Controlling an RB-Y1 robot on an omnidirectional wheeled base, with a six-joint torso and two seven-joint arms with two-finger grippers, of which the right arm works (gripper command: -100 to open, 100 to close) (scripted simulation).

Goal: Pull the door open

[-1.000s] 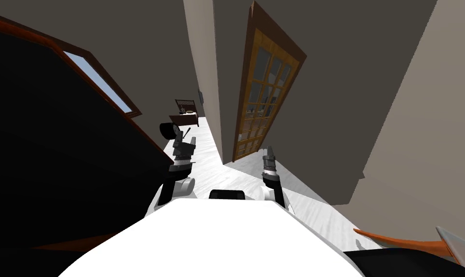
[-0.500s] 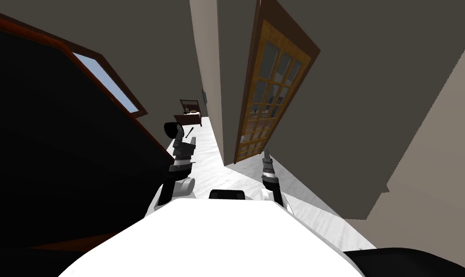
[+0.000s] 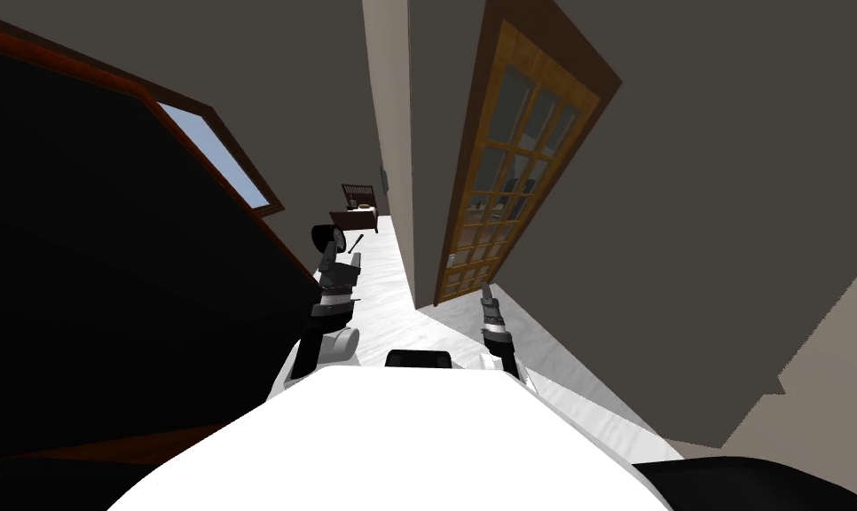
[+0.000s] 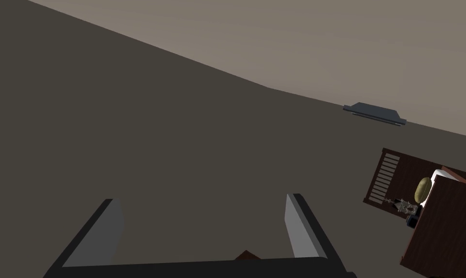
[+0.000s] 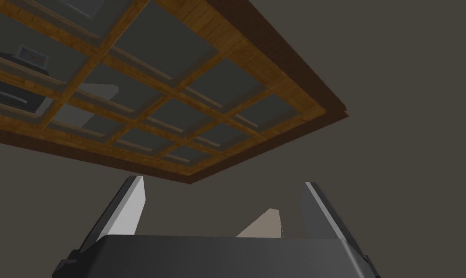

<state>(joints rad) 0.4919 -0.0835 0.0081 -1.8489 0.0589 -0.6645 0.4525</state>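
Wooden glazed door appears shut: approach step in hand. Right gripper, fingers spread and empty, must next reach the handle. Left gripper likewise spread.

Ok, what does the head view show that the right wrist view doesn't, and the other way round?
Head view alone: the door's full height in its dark frame, its small light handle, the white hallway floor, a window on the left and a dark table at the far end. Right wrist view alone: the right hand up close, fingers apart, holding nothing. Both: the wooden door with glass panes, and the right hand not touching it.
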